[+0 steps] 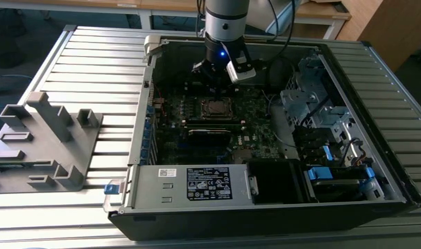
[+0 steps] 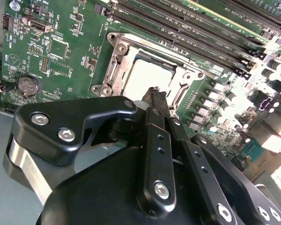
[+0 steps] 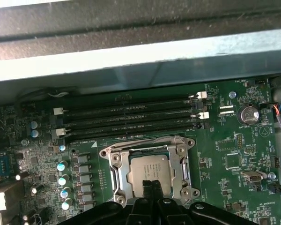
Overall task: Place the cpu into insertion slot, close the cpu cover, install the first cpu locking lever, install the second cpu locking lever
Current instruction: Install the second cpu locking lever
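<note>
The cpu (image 3: pixel 150 169) lies flat in the insertion slot on the green board, its dull metal top showing through the window of the cpu cover (image 3: pixel 116 171). The cover lies down around the chip, and the slot itself is hidden beneath them. A thin wire lever (image 3: pixel 145 138) runs along the socket edge nearest the memory slots. My gripper (image 3: pixel 152 184) is shut with nothing between its fingers, its tips just over the chip's near edge. In the second wrist view the gripper (image 2: pixel 158 92) points down at the cpu (image 2: pixel 143 75) and the cover (image 2: pixel 113 65). In the exterior view the gripper (image 1: pixel 220 94) hangs over the cpu (image 1: pixel 216 109).
Long black memory slots (image 3: pixel 131 117) run beside the socket. The case wall (image 3: pixel 131 61) rises behind them. A grey labelled power box (image 1: pixel 189 184) and drive cages (image 1: pixel 314 104) crowd the case. A grey fixture (image 1: pixel 44 140) stands at the exterior view's left.
</note>
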